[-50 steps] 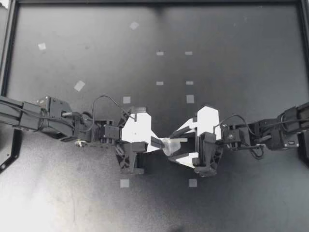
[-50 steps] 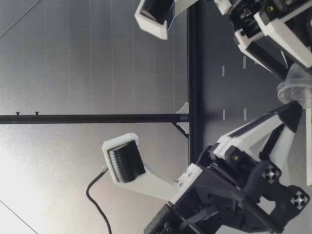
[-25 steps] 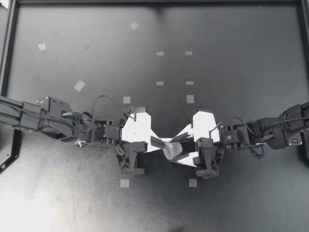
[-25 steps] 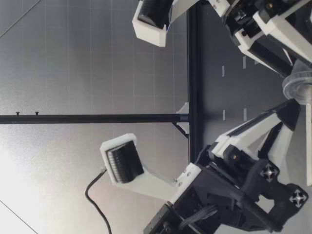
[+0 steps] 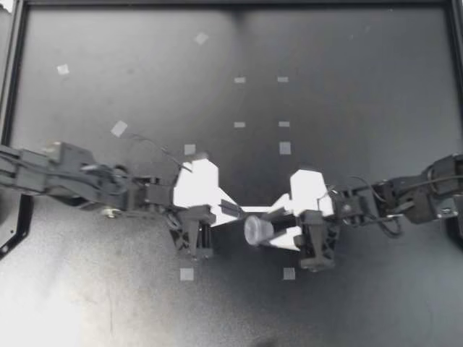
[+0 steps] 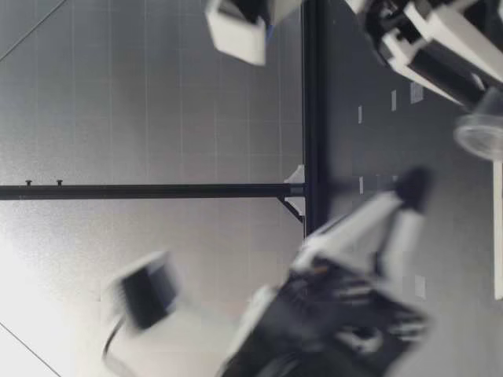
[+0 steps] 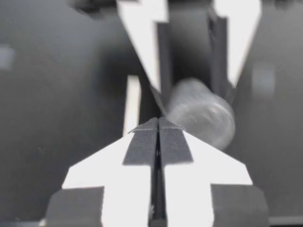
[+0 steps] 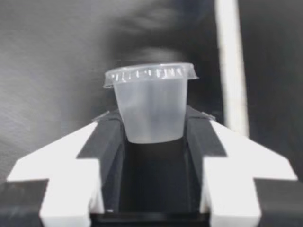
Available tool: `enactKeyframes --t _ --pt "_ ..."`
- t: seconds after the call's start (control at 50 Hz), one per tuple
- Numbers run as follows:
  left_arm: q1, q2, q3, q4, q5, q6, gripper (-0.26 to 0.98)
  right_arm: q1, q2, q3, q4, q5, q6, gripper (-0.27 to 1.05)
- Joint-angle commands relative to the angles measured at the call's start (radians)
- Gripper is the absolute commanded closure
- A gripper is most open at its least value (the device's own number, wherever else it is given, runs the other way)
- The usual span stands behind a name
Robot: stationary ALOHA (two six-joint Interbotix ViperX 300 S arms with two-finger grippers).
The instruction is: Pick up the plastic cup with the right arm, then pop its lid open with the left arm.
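Right end effector is clamped on the lower half of a lidded clear portion cup, held at worktop level, probably to keep the lid rim free. Left end effector is pinched together on nothing, just beside the cup.

Translucent whitish cup over black table with white tape squares.

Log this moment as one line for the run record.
right gripper: shut on clear lidded cup | left gripper: shut, empty, clear lidded cup just ahead
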Motion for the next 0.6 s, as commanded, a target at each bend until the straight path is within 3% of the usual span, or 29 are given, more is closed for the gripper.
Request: enactKeyframes --t 0.0,0.12,0.28,0.4,0.58 --pt "0.002 -0.075 0.069 -0.087 -0.207 -0.069 0.80 -0.006 -0.055 0.020 0.000 -0.129 -0.005 0.41" --pt "-0.015 -0.087 0.186 -0.183 -0.482 -0.311 0.79 -0.029 -0.069 0.069 0.002 -0.383 -0.005 0.41" --pt "-0.023 -0.063 0.270 -0.176 -0.704 -0.822 0.79 -0.046 -0.049 0.080 0.002 -0.621 -0.058 0.41" --pt "-0.040 -0.040 0.261 -0.092 -0.807 -1.140 0.74 -0.064 -0.029 0.061 0.017 -0.721 -0.140 0.41" --pt "-0.041 -0.044 0.169 0.080 -0.752 -1.396 0.52 -0.087 -0.026 0.048 0.018 -0.784 -0.209 0.41"
